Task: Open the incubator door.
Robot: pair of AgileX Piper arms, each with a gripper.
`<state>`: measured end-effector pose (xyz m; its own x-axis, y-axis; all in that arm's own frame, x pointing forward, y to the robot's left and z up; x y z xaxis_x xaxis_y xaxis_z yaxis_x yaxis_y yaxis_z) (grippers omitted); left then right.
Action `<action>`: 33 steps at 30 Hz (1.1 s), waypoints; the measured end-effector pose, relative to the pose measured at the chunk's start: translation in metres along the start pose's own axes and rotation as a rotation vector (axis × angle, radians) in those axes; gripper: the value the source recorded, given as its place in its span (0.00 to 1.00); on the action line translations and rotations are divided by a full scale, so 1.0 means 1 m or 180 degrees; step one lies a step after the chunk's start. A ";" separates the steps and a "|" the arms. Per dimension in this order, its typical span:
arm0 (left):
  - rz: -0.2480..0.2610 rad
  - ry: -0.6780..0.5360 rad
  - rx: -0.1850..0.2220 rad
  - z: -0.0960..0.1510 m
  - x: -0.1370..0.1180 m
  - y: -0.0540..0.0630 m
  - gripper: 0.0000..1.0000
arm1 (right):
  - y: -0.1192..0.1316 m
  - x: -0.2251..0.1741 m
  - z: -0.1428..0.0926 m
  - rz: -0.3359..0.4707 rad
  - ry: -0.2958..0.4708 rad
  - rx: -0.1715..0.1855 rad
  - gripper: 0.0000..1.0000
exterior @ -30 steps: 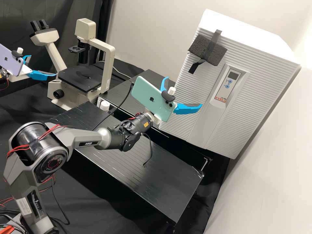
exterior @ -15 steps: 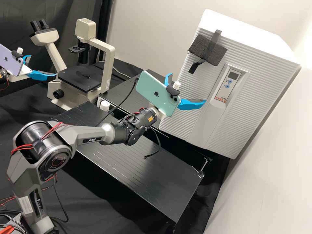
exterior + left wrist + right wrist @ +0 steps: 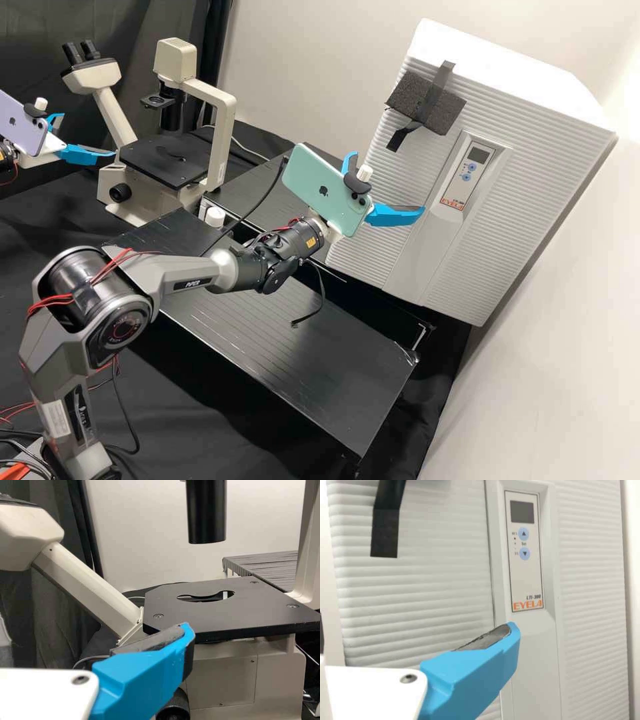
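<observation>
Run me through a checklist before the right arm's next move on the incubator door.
1. Incubator door closed, ready to open: ok.
2. Right gripper open: ok, fingers spread.
3. Right gripper at the dark foam pad and strap: not ok, it is lower, near the control panel.
4. Right gripper clear of the door surface: cannot tell.
5. Left gripper away from the door: ok, beside the microscope.

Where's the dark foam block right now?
In the high view, the foam block is taped to the incubator door, up and left of the control panel.
</observation>
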<state>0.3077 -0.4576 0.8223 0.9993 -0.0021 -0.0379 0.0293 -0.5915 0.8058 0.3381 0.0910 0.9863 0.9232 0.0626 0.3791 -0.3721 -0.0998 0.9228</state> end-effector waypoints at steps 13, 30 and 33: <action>0.0000 0.0000 0.0000 0.000 0.000 0.000 1.00 | -0.005 0.001 -0.005 -0.0044 0.0003 -0.0099 0.00; 0.0000 0.0000 0.0000 0.000 0.000 0.000 1.00 | -0.009 0.001 -0.009 -0.0054 -0.0010 -0.0151 0.00; 0.0000 0.0000 0.0000 0.000 0.000 0.000 1.00 | -0.009 0.001 -0.008 -0.0036 -0.0028 -0.0119 0.00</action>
<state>0.3077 -0.4576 0.8223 0.9993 -0.0021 -0.0379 0.0293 -0.5915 0.8058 0.3415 0.1000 0.9794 0.9282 0.0549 0.3680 -0.3647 -0.0619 0.9291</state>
